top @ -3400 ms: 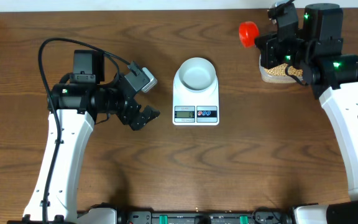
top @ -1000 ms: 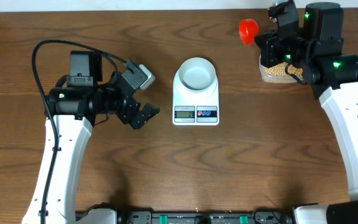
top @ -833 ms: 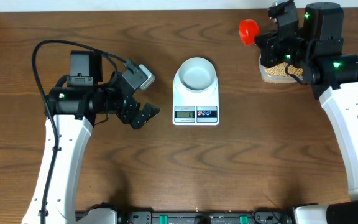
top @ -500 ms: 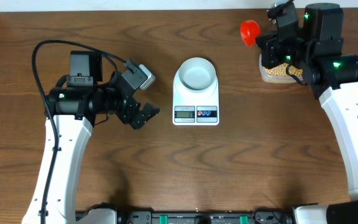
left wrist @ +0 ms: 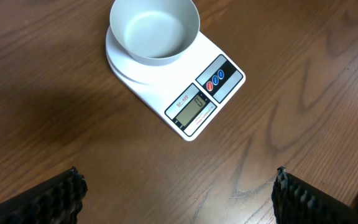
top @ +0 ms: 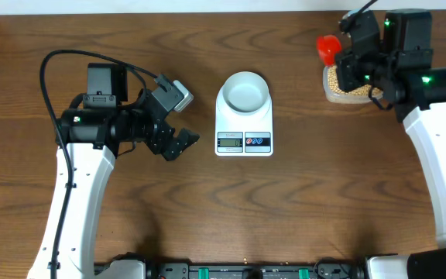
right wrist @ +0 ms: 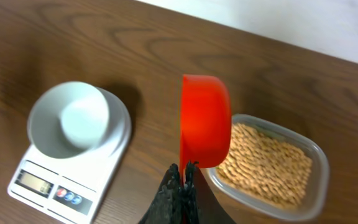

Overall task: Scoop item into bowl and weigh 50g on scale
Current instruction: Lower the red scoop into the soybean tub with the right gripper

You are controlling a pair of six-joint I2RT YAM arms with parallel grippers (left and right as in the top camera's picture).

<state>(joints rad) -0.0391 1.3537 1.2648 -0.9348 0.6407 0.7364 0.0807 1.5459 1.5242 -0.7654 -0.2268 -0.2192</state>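
Wooden table (top: pixel 130 46): right gripper (right wrist: pixel 182 177) pinches a red scoop (right wrist: pixel 205 121) above the tub (right wrist: pixel 312 186) of beans (right wrist: pixel 263 158) (left gripper (top: pixel 178 144) gapes, scale (left wrist: pixel 194 106) ahead).

The left arm is held up at the left, with the left gripper (top: pixel 178 144) spread wide. The right gripper (right wrist: pixel 183 178) is clamped on a red scoop (right wrist: pixel 205 121) at the far right.

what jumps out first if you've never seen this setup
The red scoop, pinched in the shut right gripper beside the tub of beans at the far right. Next, the empty bowl on the white scale mid-table, with the open left gripper off to its left.
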